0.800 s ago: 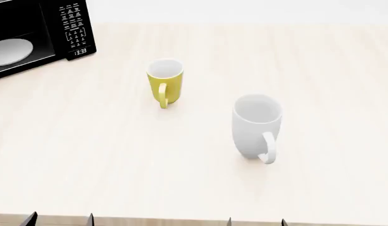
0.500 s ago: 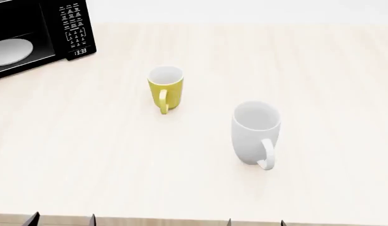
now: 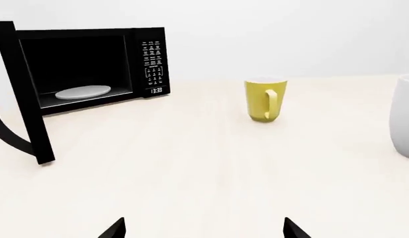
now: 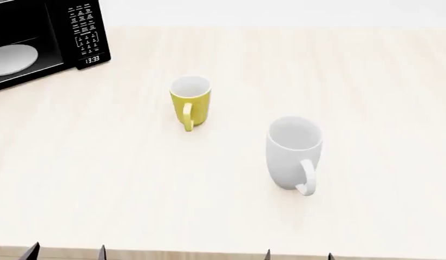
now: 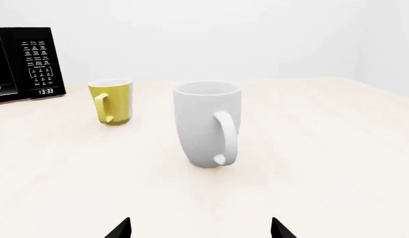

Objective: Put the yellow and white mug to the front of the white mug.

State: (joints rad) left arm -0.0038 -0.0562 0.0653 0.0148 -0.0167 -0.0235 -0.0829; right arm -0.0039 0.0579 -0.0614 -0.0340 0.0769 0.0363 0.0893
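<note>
Left gripper [image 3: 203, 229]: only two dark fingertips show at the near table edge, spread wide with nothing between them, released. Right gripper [image 5: 200, 228]: same condition, tips apart and holding nothing. Both sit low at the near edge of the table [image 4: 367, 81], well apart from either mug. White mug [image 4: 293, 153]: upright on the table, right of centre, handle turned toward the near side; no markings seen. Yellow mug [image 4: 190, 102]: upright, long axis vertical, standing farther away and to the left of the white mug, apart from it; handle faces the near side, yellow side toward the robot, white interior; no label seen. Microwave [image 4: 37, 38]: black, at the far left corner, door [image 3: 19, 94] swung open, a white plate [image 3: 83, 92] inside. Its display [image 3: 157, 90] reads 13:33; the keypad lettering is too small to read.
</note>
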